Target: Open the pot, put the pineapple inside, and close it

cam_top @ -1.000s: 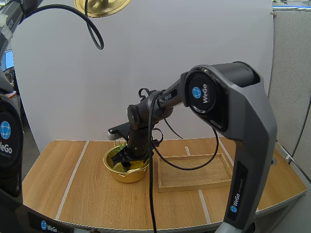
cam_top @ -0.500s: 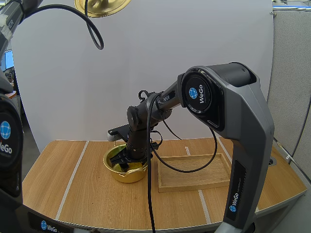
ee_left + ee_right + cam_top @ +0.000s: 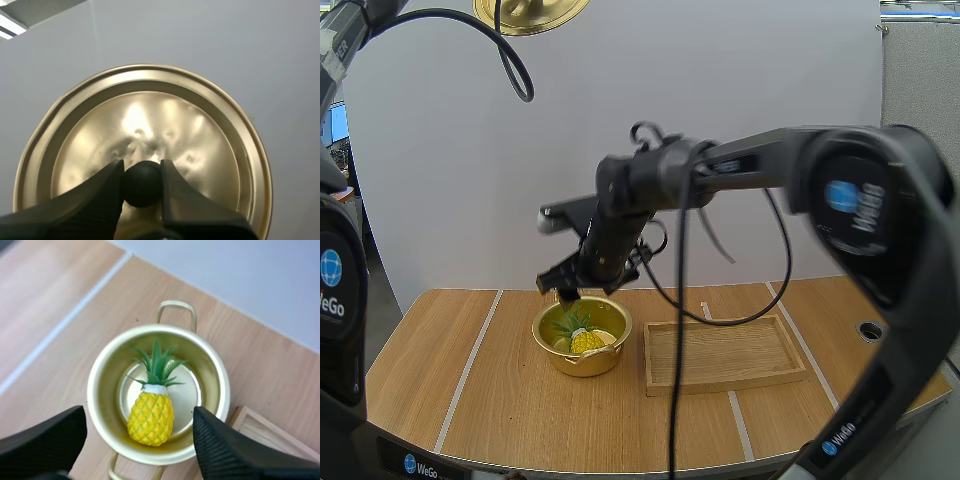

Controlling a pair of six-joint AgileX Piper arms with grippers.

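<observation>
Right jaws have risen, spread, leaving the yellow toy pineapple [image 3: 150, 416] in the round gold pot [image 3: 93, 390]; left jaws pinch the gold lid [image 3: 205, 135] by its knob, so only closing remains.

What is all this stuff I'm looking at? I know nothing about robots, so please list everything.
pot: one, gold, uncovered, on the table beside the tray
pineapple: one, yellow with green leaves, lying inside the pot
lid: one, gold, held up in the air
tray: one, wooden, on the table beside the pot
table: one, light wood
left pincer: one, black, shut on the lid
right pincer: one, black, open, above the pot
</observation>
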